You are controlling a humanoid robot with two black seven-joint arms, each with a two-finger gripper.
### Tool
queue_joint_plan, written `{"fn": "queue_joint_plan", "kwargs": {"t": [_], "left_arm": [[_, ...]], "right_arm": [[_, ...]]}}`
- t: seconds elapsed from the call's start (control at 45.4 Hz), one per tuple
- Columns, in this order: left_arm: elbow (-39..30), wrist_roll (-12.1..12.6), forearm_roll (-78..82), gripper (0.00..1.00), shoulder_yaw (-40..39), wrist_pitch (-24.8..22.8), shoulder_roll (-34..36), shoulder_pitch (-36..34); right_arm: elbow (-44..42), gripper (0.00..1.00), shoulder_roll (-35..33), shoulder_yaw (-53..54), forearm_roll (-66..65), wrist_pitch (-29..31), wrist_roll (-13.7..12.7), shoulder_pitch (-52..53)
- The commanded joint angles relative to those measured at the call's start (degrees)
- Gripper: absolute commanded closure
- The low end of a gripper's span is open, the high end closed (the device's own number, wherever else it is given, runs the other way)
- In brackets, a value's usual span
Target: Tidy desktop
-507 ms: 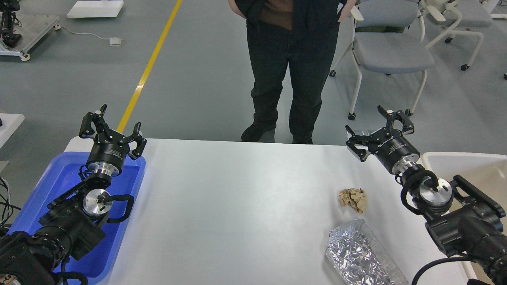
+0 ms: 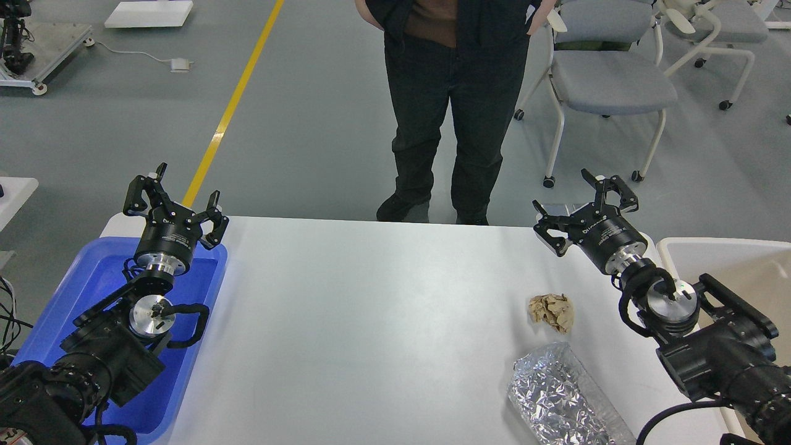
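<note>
The right tool [image 2: 586, 210], at the right of the frame, has shifted slightly down and to the left over the last half second, drifting along the far edge of the counter [image 2: 371, 321]; its 2 fingers stay spread with nothing between them. The left tool [image 2: 175, 201] has not moved and hangs over the far end of the blue tray [image 2: 80, 284] at the left of the frame, fingers likewise spread and empty.

The counter fills the middle of the frame, white and mostly bare. 2 things still lie on it at lower right: a crumpled brown paper ball [image 2: 551, 311] and, just below it, a silver foil package [image 2: 559, 395] running off the bottom edge. Neither has shifted. A beige bin [image 2: 729, 259] sits at the right edge, partly behind the right arm.

My guess is the tidying has barely started, and the right arm is only lining itself up; the paper ball looks its nearest target.

There is small white lettering on the right tool's body, too small to read.

A person in dark trousers [image 2: 454, 111] stands beyond the counter.
</note>
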Motion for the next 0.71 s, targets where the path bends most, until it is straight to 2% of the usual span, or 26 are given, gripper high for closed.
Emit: {"fn": "queue_joint_plan", "kwargs": {"t": [0.0, 0.242, 0.397, 0.683], "left_arm": [[0.0, 0.0, 0.0, 0.0, 0.0, 0.0, 0.0, 0.0], [0.0, 0.0, 0.0, 0.0, 0.0, 0.0, 0.0, 0.0], [0.0, 0.0, -0.1, 0.0, 0.0, 0.0, 0.0, 0.0], [0.0, 0.0, 0.0, 0.0, 0.0, 0.1, 0.0, 0.0]], "right_arm": [[0.8, 0.0, 0.0, -0.1, -1.3, 0.2, 0.0, 0.1], [3.9, 0.0, -2.5, -0.1, -1.7, 0.9, 0.0, 0.4], [8.7, 0.0, -5.8, 0.0, -10.5, 0.6, 0.0, -0.1], [20.1, 0.0, -15.2, -0.4, -16.6, 0.7, 0.0, -2.2]]}}
